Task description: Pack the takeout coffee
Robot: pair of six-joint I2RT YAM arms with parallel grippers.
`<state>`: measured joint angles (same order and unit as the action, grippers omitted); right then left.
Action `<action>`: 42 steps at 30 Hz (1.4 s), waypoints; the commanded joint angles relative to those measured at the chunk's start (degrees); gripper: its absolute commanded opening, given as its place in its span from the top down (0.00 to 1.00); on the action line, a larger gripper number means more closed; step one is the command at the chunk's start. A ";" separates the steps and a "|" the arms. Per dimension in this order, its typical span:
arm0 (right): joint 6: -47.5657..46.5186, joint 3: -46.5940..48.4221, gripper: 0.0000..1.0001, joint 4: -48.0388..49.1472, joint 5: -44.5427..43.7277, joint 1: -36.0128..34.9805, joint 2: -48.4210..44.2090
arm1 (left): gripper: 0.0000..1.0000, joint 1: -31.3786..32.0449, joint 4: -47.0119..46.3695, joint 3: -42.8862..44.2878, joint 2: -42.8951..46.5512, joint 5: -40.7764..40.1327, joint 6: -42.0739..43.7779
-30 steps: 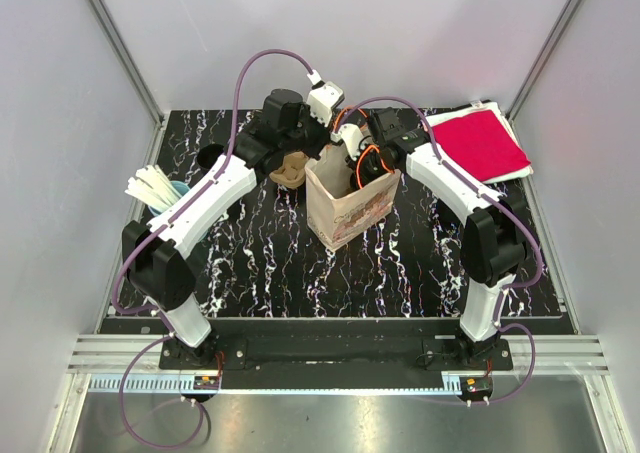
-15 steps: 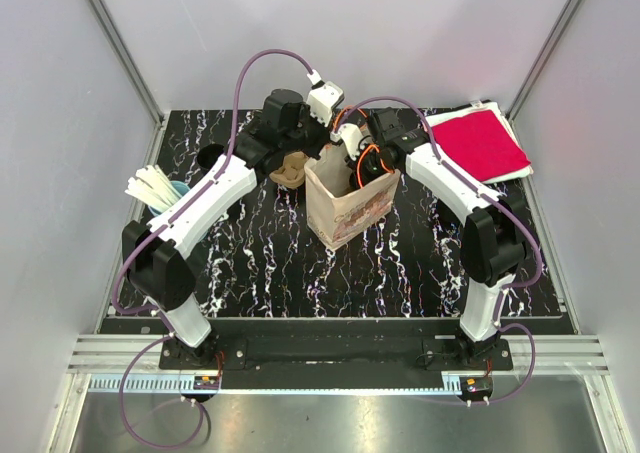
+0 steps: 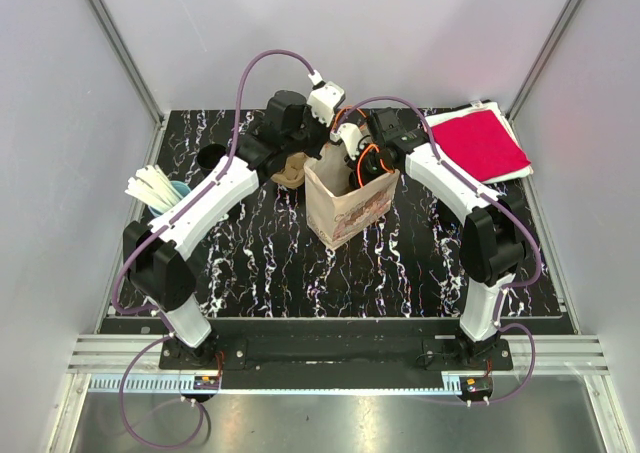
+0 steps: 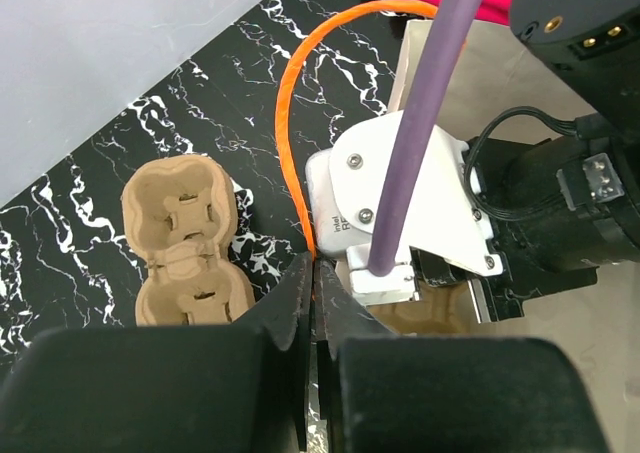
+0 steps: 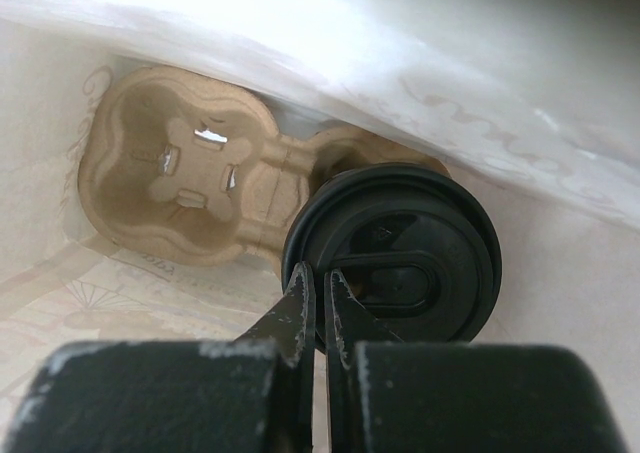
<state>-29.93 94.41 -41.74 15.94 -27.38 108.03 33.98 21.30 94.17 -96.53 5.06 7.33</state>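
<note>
A printed paper bag point(image 3: 345, 213) stands open and tilted at mid table. Inside it a coffee cup with a black lid point(image 5: 410, 253) sits in one cell of a brown cardboard carrier point(image 5: 170, 173). My right gripper point(image 5: 321, 283) reaches down into the bag point(image 3: 352, 173), shut on the lid's near left rim. My left gripper point(image 4: 312, 273) is shut at the bag's left top corner point(image 3: 303, 161), with the paper rim point(image 4: 402, 63) running between its fingers. A second cardboard carrier point(image 4: 185, 243) lies on the table just left of the bag point(image 3: 290, 169).
A stack of red and white napkins point(image 3: 480, 141) lies at the back right. A blue cup of white sticks point(image 3: 155, 188) stands at the left edge, with a black round thing point(image 3: 211, 156) behind it. Grey walls close off three sides.
The left wrist has edged slightly to the right at the bag's corner. The right arm stays in the bag.
</note>
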 commanded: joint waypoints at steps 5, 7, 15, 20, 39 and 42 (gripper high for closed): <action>-0.83 -1.60 1.00 -0.19 0.14 -0.40 0.87 | 1.00 -0.05 -0.73 3.39 -1.03 -7.60 -0.65; -0.74 -1.60 1.00 -0.10 0.23 -0.48 0.96 | 1.00 -0.14 -0.73 3.65 -1.29 -8.22 -0.48; -1.00 -2.13 1.00 -0.19 0.67 -0.40 0.69 | 1.00 -0.14 -0.73 4.53 -2.78 -11.03 -0.04; -1.09 -2.13 1.00 -0.19 0.84 -0.40 0.43 | 1.00 -0.14 -0.73 5.06 -3.66 -12.44 0.05; -1.27 -2.65 1.00 -0.10 1.55 -0.40 0.60 | 1.00 -0.84 -0.21 7.17 -5.86 -16.05 -0.21; -1.36 -2.74 1.00 -0.19 1.72 -0.48 0.52 | 1.00 -1.10 -0.29 7.25 -5.95 -16.13 -0.48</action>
<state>-30.28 93.43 -40.25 16.27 -27.40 108.03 33.80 21.43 99.29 -101.54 -8.93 7.01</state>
